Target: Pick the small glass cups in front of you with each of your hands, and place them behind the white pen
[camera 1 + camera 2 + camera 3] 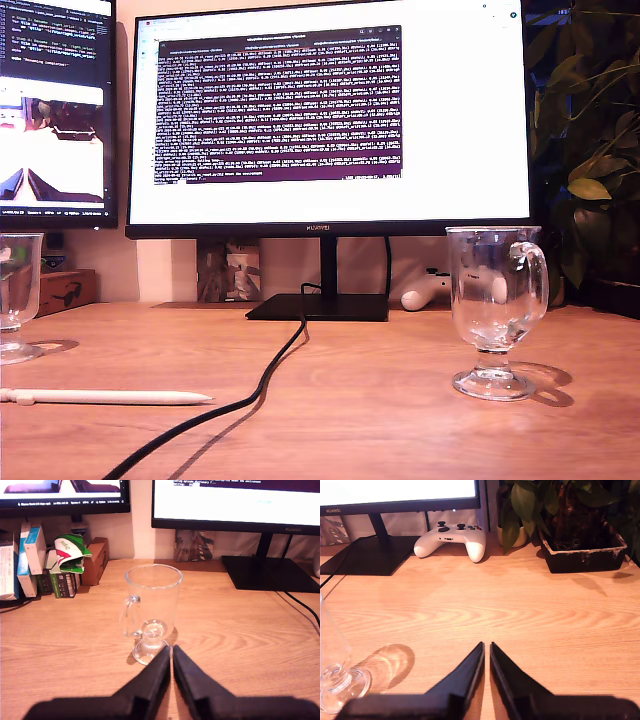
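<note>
One clear glass mug (150, 612) stands upright on its foot straight ahead of my first gripper (171, 651). That gripper is shut and empty, its tips just short of the mug's foot. This mug shows cut off at the exterior view's left edge (15, 295). The other glass mug (497, 310) stands at the exterior view's right. In the second wrist view only a slice of the mug (334, 672) shows, off to one side of my second gripper (486, 646), which is shut over bare wood. The white pen (105, 397) lies flat at the exterior view's lower left. Neither gripper shows in the exterior view.
A black cable (262, 375) runs from the monitor stand (320, 305) toward the front, past the pen's tip. A white game controller (451, 540) and a black plant pot (582, 555) sit at the back. Books and boxes (35, 560) stand behind the first mug.
</note>
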